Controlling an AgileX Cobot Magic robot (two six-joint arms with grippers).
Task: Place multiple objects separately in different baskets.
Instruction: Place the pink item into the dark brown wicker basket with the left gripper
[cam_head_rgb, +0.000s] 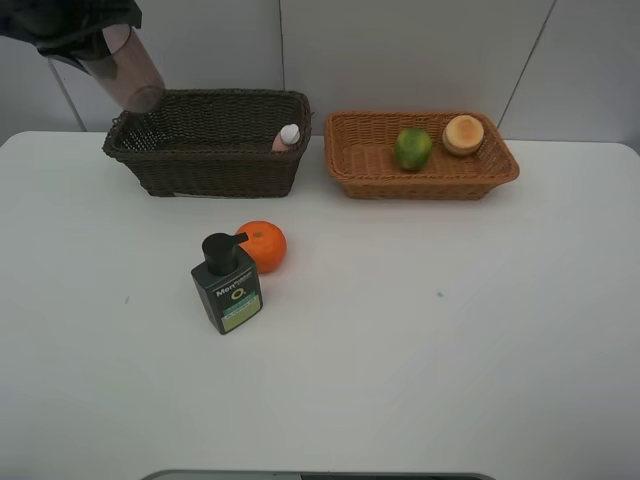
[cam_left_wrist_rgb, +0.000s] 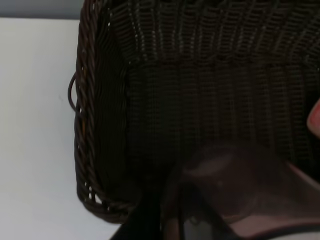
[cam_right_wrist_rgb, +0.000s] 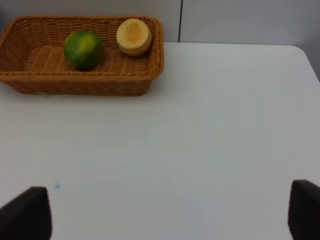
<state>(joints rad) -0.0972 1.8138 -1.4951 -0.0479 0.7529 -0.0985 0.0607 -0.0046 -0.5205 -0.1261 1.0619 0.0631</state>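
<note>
Pink cup (cam_head_rgb: 135, 80) inside left gripper (cam_head_rgb: 95, 45)

The place looks like a robotics lab or test room: a bare white tabletop (cam_head_rgb: 450, 380) stands against plain pale wall panels (cam_head_rgb: 400, 50) with thin seams, carrying staged props, a dark brown basket (cam_head_rgb: 215, 170), a tan basket (cam_head_rgb: 420, 182), an orange (cam_head_rgb: 262, 246) and a pump bottle (cam_head_rgb: 228, 292).
</note>
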